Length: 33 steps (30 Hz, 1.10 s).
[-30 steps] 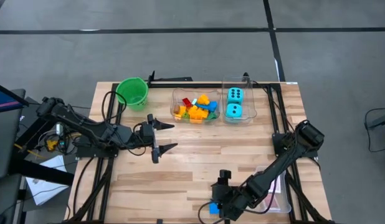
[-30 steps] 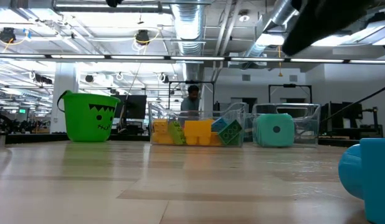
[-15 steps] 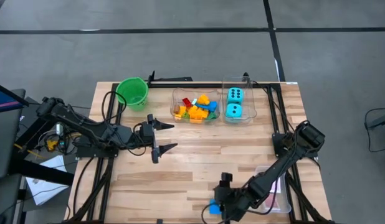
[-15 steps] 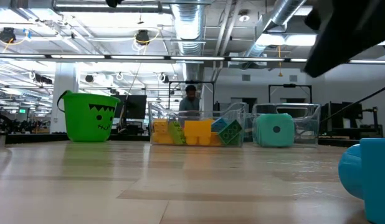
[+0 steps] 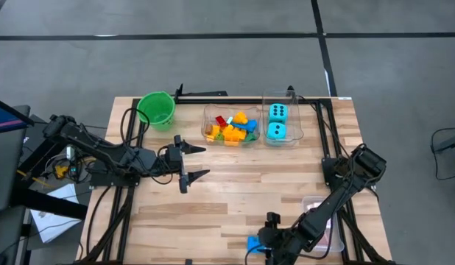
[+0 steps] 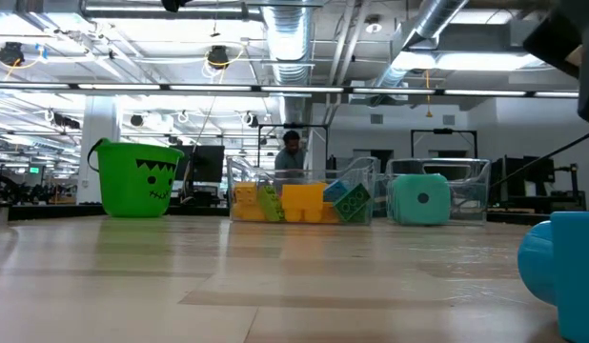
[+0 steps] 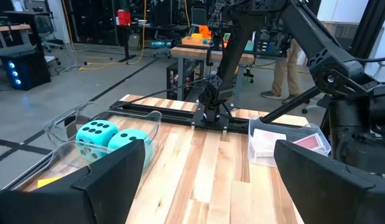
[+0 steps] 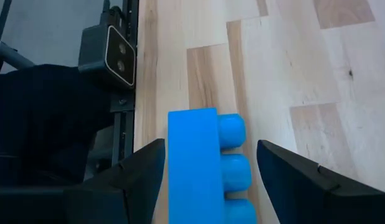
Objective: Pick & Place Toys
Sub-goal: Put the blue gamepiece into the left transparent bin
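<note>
Wooden planks form the worktop, with a grey floor around it and an open workshop beyond.

Step in hand — grasping a stray blue block that lies at the worktop's 6 o'clock edge. The right gripper is poised over it, jaws apart, one finger on either side and neither touching. To do it well, lower squarely until the fingers bracket the block's flat sides, not its studs, then close and lift straight up; the worktop edge and frame rail are close, so avoid any sideways push.

The left gripper waits at about 9 o'clock, jaws apart, holding nothing.

Containers:
- Green bucket, 11 o'clock — contents not visible.
- Clear tub, 12 o'clock — mixed building blocks.
- Second tub, just beside it — two cyan dice.
- Tray, 5 o'clock — playing cards.
</note>
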Motion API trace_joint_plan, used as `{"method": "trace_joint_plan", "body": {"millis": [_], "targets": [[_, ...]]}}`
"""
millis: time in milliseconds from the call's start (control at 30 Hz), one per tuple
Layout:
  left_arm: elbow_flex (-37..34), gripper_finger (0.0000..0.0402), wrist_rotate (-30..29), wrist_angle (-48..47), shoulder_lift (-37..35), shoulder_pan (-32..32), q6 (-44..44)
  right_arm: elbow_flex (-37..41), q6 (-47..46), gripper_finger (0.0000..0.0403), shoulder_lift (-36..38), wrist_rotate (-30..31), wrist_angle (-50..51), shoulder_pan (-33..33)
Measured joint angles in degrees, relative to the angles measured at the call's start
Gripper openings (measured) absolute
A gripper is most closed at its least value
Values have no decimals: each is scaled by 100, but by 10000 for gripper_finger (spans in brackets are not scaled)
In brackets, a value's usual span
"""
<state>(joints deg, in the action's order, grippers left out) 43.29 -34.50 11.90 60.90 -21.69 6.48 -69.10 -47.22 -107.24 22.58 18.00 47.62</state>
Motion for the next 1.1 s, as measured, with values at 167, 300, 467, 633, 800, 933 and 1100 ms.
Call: {"method": "trace_joint_plan", "body": {"millis": [167,300,467,633,800,933,1100], "targets": [[0,353,0,-8,0,0,2,-1,-42,253,-28,-1,4,42],[1,353,0,-42,0,0,4,-3,-56,276,-343,-39,-51,83],[0,353,0,-59,0,0,22,-11,-150,316,-760,-329,-86,72],[1,353,-1,-58,0,0,22,-52,-210,336,-901,-466,-41,0],[0,352,0,-57,0,0,22,-42,-64,335,-977,-210,-17,-23],[0,351,0,-65,0,0,22,-35,108,329,-999,112,-8,-25],[1,351,0,-184,0,0,22,-31,173,323,-1009,303,12,-61]]}}
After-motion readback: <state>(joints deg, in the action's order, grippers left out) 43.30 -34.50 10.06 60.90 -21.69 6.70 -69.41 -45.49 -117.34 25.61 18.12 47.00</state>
